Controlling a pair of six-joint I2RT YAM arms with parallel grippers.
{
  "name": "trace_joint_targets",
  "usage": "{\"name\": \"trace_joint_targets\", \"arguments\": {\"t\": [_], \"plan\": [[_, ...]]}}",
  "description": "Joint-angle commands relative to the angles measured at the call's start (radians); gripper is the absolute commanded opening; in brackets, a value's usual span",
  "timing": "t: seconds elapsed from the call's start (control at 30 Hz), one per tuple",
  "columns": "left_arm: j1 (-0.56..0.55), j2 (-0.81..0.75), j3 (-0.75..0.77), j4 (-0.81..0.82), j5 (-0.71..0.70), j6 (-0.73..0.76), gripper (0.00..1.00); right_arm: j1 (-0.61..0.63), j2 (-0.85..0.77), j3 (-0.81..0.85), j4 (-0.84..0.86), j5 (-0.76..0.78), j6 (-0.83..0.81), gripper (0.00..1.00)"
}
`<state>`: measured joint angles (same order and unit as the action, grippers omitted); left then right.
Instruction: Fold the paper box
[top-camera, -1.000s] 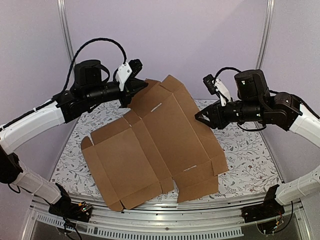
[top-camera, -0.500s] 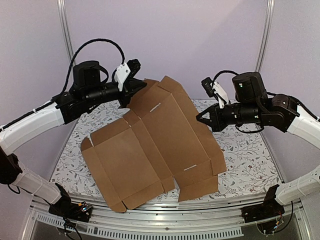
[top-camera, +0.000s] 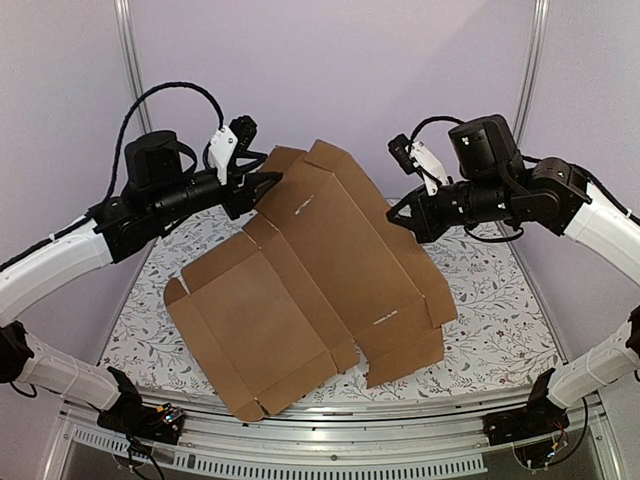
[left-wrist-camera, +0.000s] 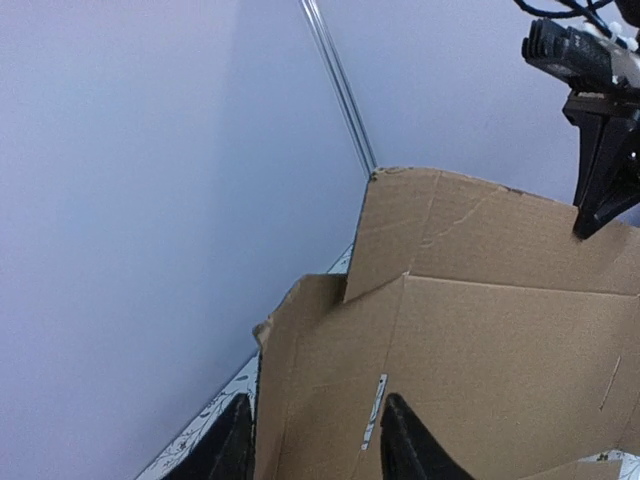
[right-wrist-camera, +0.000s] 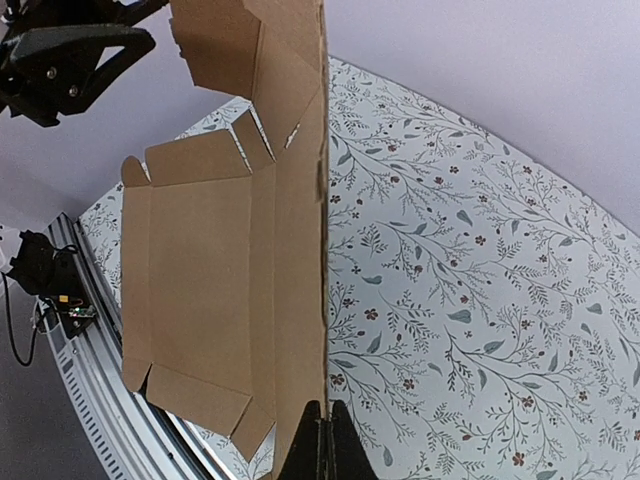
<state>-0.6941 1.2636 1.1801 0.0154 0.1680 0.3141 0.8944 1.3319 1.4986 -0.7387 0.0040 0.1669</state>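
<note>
two robot arms reach in from either side of one large sheet of plain brown corrugated cardboard, the paper box (top-camera: 310, 290), which is not yet folded into shape. the sheet's near half lies flat on the table (top-camera: 490, 300), whose pale cloth is printed with small grey leaves and sprigs. its far half tilts up off the cloth like a ramp, highest at the back.

the right gripper (top-camera: 394, 217) is pinched tight on the sheet's thin right edge, and that grip seems to be what props the far half up. in the right wrist view the board shows edge-on, a straight line running away from the closed tips.

the left gripper (top-camera: 272, 183) sits at the raised far left corner with its jaws parted. its black fingers (left-wrist-camera: 405, 445) straddle a flap's edge without pinching it, so it holds nothing.

keeping the back high probably helps bend the sheet along a scored line across its middle.

the cardboard looks matte and stiff. pressed creases divide it into long panels, short slits sit near those creases, and small flaps and tabs jut from the corners. at the far end one flap angles away from the main panel.
</note>
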Motion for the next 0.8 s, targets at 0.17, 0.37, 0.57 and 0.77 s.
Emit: {"name": "trace_joint_targets", "arguments": {"t": [0.17, 0.37, 0.57, 0.77], "plan": [[0.007, -0.161, -0.131, -0.012, -0.153, -0.168, 0.88, -0.014, 0.143, 0.260, -0.209, 0.157, -0.252, 0.00], [0.005, -0.280, -0.215, -0.087, -0.165, -0.332, 1.00, -0.022, 0.260, 0.389, -0.332, 0.261, -0.357, 0.00], [0.004, -0.340, -0.292, -0.138, -0.132, -0.471, 1.00, -0.023, 0.402, 0.496, -0.401, 0.339, -0.479, 0.00], [0.004, -0.416, -0.373, -0.184, -0.232, -0.572, 1.00, -0.023, 0.527, 0.601, -0.424, 0.363, -0.635, 0.00]]}}
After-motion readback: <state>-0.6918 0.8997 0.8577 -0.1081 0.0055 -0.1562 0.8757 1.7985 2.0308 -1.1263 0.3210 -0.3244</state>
